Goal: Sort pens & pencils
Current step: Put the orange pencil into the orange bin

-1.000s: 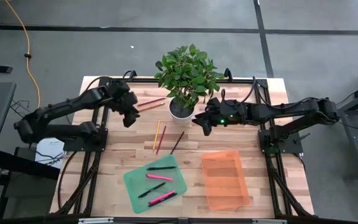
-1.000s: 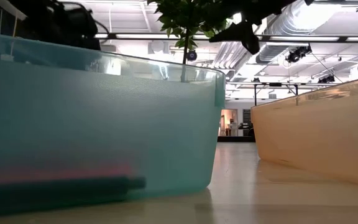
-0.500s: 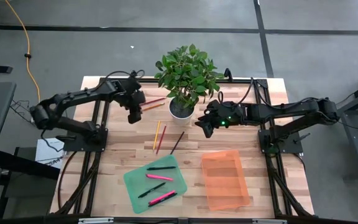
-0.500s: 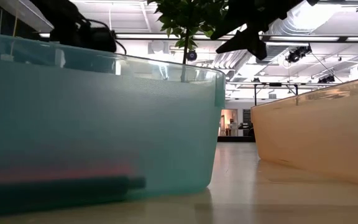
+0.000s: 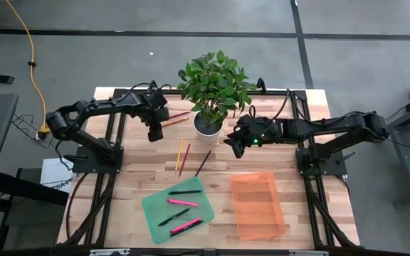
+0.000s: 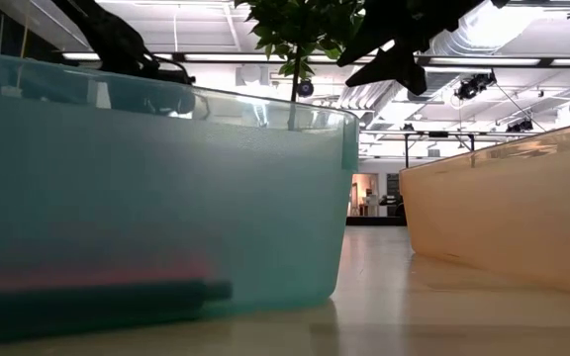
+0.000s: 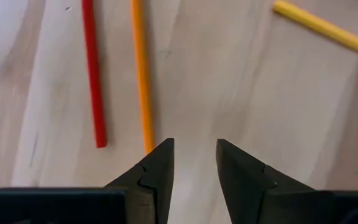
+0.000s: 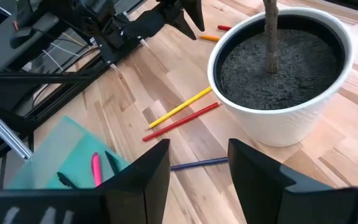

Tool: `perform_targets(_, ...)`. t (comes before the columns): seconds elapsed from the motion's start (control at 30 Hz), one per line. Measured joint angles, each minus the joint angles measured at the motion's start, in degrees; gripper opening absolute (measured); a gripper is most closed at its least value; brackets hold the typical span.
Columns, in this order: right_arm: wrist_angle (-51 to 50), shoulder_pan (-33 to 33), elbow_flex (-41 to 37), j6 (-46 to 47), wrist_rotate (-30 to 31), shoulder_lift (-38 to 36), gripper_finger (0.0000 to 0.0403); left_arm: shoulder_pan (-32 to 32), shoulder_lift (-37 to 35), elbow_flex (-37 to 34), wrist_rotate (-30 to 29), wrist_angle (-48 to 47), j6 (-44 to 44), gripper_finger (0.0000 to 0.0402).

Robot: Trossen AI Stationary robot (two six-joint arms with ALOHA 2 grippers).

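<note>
Two pencils, one red (image 7: 94,74) and one orange (image 7: 142,68), lie side by side on the wood at the far left of the plant pot (image 5: 207,126). My left gripper (image 7: 194,146) hangs open just above the table, pointing down, beside the orange pencil's near end. Three more pencils, yellow (image 5: 179,151), red (image 5: 185,158) and dark (image 5: 203,163), lie at mid-table. Black and pink pens (image 5: 182,203) lie in the green tray (image 5: 155,210). My right gripper (image 5: 235,146) hovers open to the right of the pot, holding nothing.
The potted plant (image 5: 214,82) stands at the far middle, between the two arms. An orange tray (image 5: 258,206) sits near right, next to the green one. Bare wood lies between the mid-table pencils and the trays.
My left arm has stretched toward the plant and sunk; its gripper has tipped to point more steeply down, over the near ends of the red and orange pencils. My right gripper has tipped down a little in place. No pencil or pen has moved.
</note>
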Motion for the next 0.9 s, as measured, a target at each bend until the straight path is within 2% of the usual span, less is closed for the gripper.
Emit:
perform_targets(0.27,0.0,0.0,0.0,0.0,0.1,0.0,0.0154,1.0,0.5,0.0,-3.2,0.6,0.6,0.0106)
perform_targets(0.57,0.0,0.6,0.0,0.7,0.1,0.0,0.0154,8.2,0.5,0.0,2.8,0.4,1.1,0.0106)
perform_targets(0.9,-0.1,1.9,0.0,1.3,1.4,0.0,0.0154,8.6,1.4,0.4,4.3,-0.5,2.1,0.0106)
